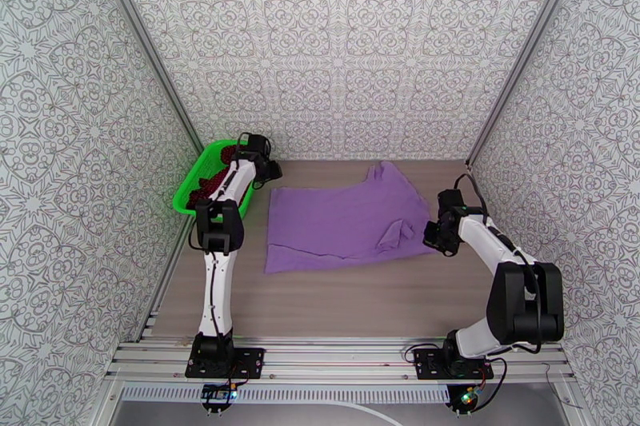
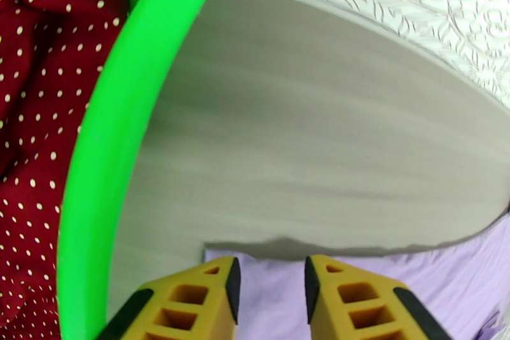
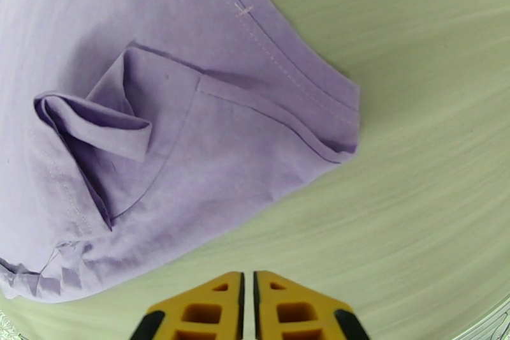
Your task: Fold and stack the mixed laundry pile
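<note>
The purple T-shirt [image 1: 336, 220] lies flat on the counter [image 1: 360, 300], 1 sleeve rumpled; the red dotted garment [image 2: 32, 111] sits in the green basket [image 2: 95, 162]. The left claw [image 2: 271, 277] hangs narrowly parted and empty over the shirt's corner. The right claw [image 3: 248, 280] is closed, empty. Most folding and all stacking appear left.

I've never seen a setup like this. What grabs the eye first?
A lavender T-shirt lies spread across the middle of the table, with a crumpled fold near the right end effector. At the far left a bright green basket holds a dark red dotted garment, with the left end effector beside its rim.
</note>
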`<control>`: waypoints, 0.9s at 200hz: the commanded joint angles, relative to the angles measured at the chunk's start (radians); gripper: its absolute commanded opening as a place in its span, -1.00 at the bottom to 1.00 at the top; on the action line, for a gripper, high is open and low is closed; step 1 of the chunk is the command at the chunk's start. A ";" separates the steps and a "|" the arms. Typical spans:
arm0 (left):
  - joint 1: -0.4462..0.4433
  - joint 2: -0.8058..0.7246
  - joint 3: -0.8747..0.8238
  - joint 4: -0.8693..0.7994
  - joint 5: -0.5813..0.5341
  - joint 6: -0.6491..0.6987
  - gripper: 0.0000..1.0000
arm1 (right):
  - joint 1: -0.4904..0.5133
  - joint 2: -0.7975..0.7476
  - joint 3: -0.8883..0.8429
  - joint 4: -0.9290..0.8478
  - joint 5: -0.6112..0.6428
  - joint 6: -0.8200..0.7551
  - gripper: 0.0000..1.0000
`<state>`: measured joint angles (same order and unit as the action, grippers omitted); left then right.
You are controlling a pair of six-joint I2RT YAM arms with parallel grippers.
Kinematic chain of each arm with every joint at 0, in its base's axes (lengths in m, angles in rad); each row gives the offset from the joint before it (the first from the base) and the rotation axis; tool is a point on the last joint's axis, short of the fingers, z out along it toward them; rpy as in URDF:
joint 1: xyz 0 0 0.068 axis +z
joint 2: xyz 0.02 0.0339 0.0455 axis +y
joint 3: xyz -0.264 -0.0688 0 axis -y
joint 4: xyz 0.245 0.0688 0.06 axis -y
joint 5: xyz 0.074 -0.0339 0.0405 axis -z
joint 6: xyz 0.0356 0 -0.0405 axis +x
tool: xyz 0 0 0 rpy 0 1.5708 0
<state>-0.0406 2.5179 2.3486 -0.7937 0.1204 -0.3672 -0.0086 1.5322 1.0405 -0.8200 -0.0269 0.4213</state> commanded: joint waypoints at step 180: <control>-0.575 -0.664 -0.965 0.250 -0.108 -0.187 -0.18 | 0.075 0.153 0.088 0.084 -0.138 0.009 -0.58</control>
<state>-0.5892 1.8072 1.4273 -0.5983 0.0364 -0.4995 0.0349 1.7054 1.0863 -0.7258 -0.1215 0.4286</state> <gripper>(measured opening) 0.479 0.212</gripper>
